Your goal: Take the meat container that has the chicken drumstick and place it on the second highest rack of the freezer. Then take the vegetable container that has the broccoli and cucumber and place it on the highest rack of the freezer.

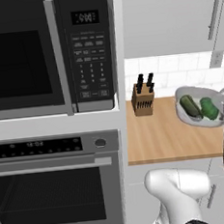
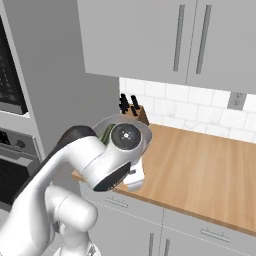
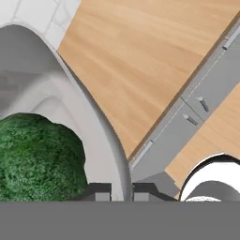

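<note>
Nearest the hand camera, the gripper (image 3: 122, 191) is sitting with its jaws narrowed onto the rim of the vegetable container (image 3: 101, 122), one finger inside the wall and one outside; you are holding it by that thin edge alone. Left of the rim, the broccoli (image 3: 37, 159) is resting inside the bowl, right against the inner finger.

In the left base view the container (image 1: 200, 106) appears over the right end of the wooden counter (image 1: 170, 137), whether lifted or resting I cannot tell, with the cucumber (image 1: 190, 106) lying inside and the knife block (image 1: 143, 99) well apart to its left.

Risk, as I judge it: an edge grip may be letting the bowl tilt or slip, spilling the vegetables if you are swinging quickly toward the freezer.
</note>
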Motion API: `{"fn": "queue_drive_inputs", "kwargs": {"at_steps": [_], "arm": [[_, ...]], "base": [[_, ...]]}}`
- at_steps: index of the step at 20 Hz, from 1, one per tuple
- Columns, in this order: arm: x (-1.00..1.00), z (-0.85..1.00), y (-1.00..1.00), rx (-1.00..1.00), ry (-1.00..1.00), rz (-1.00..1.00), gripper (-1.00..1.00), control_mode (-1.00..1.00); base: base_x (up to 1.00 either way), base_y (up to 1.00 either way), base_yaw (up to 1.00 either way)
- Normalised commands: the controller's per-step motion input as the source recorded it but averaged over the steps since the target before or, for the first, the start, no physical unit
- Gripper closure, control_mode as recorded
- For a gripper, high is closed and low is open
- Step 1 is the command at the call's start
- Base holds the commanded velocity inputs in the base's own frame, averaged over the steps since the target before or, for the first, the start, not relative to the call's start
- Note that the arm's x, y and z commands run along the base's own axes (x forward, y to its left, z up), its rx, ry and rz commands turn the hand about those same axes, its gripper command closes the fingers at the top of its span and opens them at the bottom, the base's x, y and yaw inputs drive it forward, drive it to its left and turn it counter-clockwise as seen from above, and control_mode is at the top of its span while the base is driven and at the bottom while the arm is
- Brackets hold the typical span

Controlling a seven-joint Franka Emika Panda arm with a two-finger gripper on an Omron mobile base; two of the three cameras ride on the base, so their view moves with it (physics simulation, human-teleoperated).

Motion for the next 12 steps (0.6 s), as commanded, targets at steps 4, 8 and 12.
{"fn": "queue_drive_inputs", "kwargs": {"at_steps": [4, 8, 12], "arm": [[-0.58, 0.43, 0.04, -0.07, -0.15, 0.00, 1.00, -1.00], [-0.39, 0.48, 0.03, -0.06, -0.04, 0.00, 1.00, -1.00], [-0.07, 0.46, 0.26, -0.04, 0.00, 0.00, 1.00, -1.00]], "base": [[0.00, 0.00, 0.00], [0.00, 0.00, 0.00], [0.00, 0.00, 0.00]]}}
